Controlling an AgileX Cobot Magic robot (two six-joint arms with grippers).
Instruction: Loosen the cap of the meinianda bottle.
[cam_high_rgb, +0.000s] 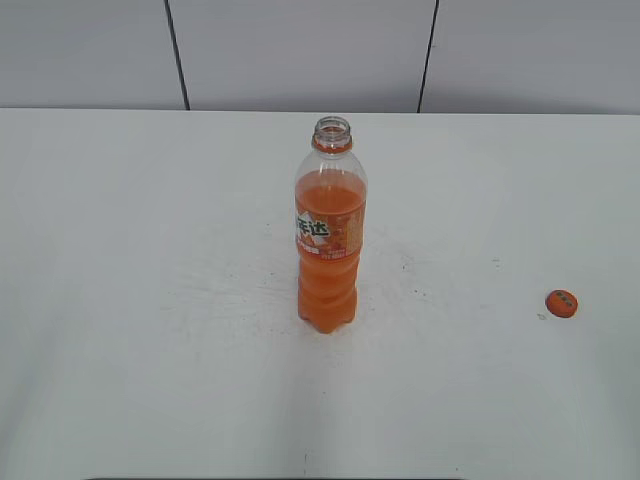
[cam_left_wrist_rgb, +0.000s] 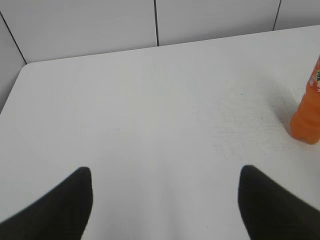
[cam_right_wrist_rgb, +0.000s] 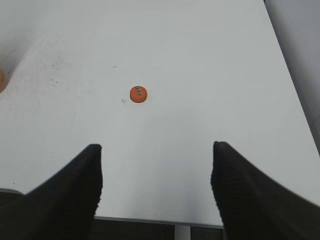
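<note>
Looks done already: the tall clear plastic meinianda bottle (cam_high_rgb: 330, 235) of orange drink stands open-necked, its small round orange cap (cam_high_rgb: 561, 303) lying well apart on the white bench (cam_high_rgb: 150, 300). Both grippers' fingers (cam_left_wrist_rgb: 65, 202) (cam_right_wrist_rgb: 70, 190) are spread apart, empty.

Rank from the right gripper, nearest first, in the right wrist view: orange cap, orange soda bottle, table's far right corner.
1. Small round orange plastic cap, straight ahead of the right gripper, flat on the table.
2. Clear plastic orange soda bottle, far left edge.
3. White table's far right corner, top right.
</note>
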